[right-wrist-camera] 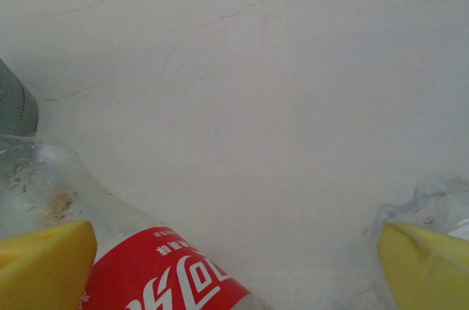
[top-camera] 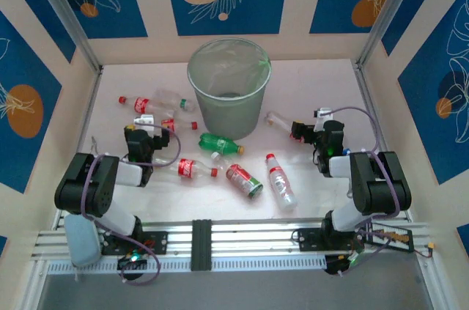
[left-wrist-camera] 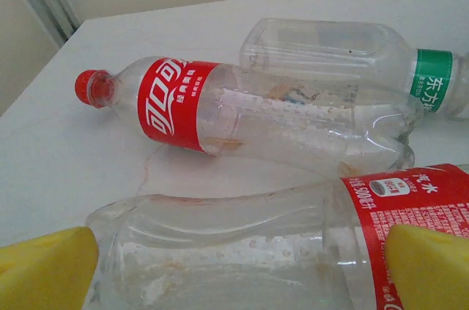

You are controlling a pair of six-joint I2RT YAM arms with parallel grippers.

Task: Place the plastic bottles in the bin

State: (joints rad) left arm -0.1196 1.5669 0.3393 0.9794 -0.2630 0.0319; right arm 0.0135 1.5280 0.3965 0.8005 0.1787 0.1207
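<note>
Yellow pads [left-wrist-camera: 44, 270] of the left pincer [left-wrist-camera: 238, 277] stood wide apart at the bottom of its wrist view. A clear red-labelled bottle [left-wrist-camera: 293, 237] lay crosswise on the table between them, unclamped. Behind it lay a red-capped bottle [left-wrist-camera: 176, 105], and just beyond that a clear bottle with a green label [left-wrist-camera: 330, 50]. The right pincer [right-wrist-camera: 234, 277] gaped as well, its pads on either side of another red-labelled bottle [right-wrist-camera: 168, 284] lying on the white table [right-wrist-camera: 293, 105]; whether they touched it I could not tell.

From above, the bin [top-camera: 220, 116] stood upright at the far middle of the table, with a clear liner over its rim. What lay at its dim bottom could not be made out. At least eight plastic bottles [top-camera: 192, 168] lay on the table outside it. Three were at the left by the left pincer. Four were in front of the bin, among them the green bottle [top-camera: 218, 143] with a yellow cap. One was at the right pincer.
</note>
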